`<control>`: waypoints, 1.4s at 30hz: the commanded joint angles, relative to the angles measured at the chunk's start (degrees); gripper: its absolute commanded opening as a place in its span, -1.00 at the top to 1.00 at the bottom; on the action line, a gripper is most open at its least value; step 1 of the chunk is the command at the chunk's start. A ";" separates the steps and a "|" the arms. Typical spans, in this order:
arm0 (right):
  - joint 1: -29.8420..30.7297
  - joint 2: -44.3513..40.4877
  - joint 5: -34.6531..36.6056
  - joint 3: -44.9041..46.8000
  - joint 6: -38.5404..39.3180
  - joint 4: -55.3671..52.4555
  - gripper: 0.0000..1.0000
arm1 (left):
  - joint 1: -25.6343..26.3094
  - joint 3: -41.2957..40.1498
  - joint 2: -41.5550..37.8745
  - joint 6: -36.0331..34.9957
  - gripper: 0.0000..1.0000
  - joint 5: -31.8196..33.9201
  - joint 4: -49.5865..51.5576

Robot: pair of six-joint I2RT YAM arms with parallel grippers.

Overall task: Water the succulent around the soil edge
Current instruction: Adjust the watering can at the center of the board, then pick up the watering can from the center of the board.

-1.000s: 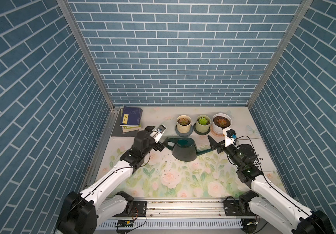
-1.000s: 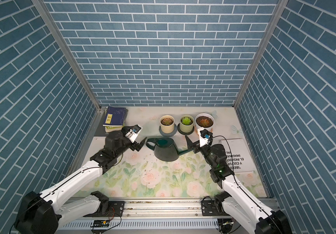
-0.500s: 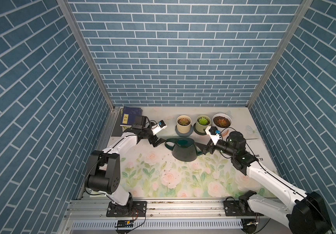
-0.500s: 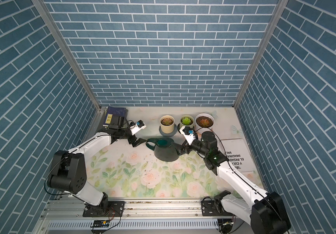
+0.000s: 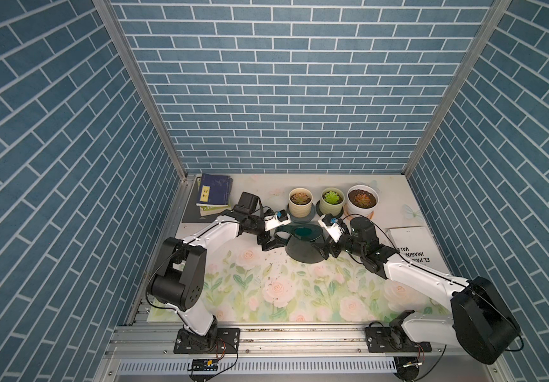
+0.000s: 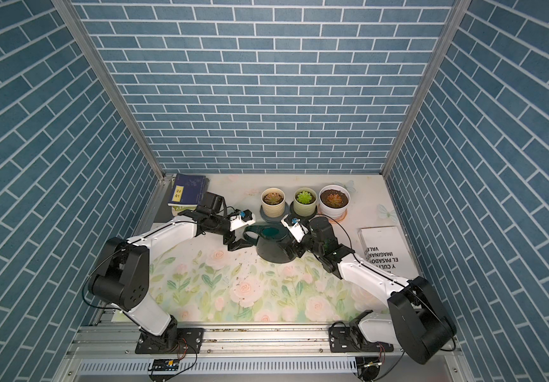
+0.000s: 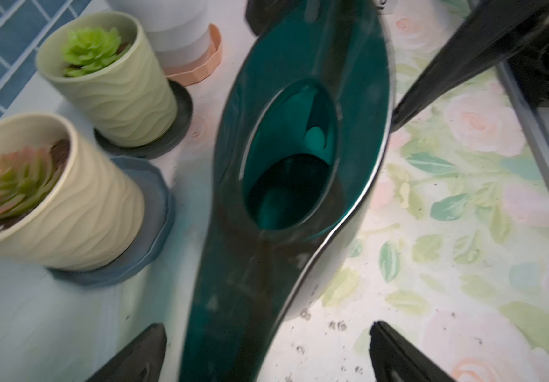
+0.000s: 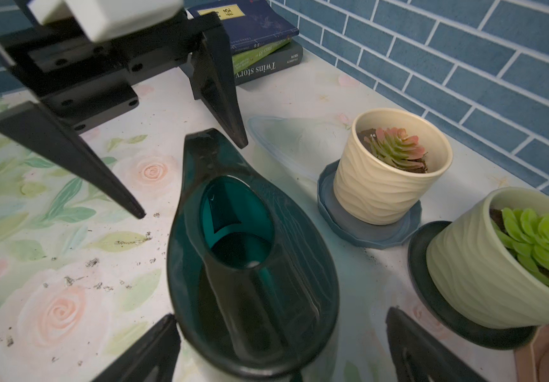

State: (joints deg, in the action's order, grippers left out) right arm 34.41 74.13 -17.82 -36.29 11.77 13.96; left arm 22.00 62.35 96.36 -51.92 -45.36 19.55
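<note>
A dark green watering can stands on the floral mat in front of three potted succulents. These are a pinkish one in a cream pot, a green one in a pale green pot and an orange one in a white pot. My left gripper is open, its fingers on either side of the can's handle without closing on it. My right gripper is open at the can's spout end, its fingers straddling the can.
A stack of books lies at the back left. A white printed book lies at the right edge. Soil crumbs are scattered on the mat in front of the can. The cream and green pots stand on dark saucers.
Both arms have swung in towards the watering can: the left gripper has come down around the handle, and the right gripper has moved left to the spout end. The can has shifted slightly to the right.
</note>
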 commanded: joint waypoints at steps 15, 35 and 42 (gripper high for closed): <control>-6.36 3.36 3.40 -5.65 4.68 -4.68 -0.97 | 12.68 -19.98 -17.22 20.25 -0.68 11.61 -21.18; -6.36 -3.90 8.20 -0.51 -4.23 4.41 -0.99 | 25.55 -16.47 -17.33 57.16 -0.39 46.21 -21.48; -6.37 -4.94 8.98 -0.10 -4.04 3.72 -0.99 | 25.55 -12.62 -15.63 53.92 -0.24 45.58 -12.42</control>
State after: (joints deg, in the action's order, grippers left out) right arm 27.97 70.63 -10.04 -37.34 9.21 16.80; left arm 47.24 48.49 80.16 2.81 -0.03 1.32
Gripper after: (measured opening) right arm 0.994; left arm 0.622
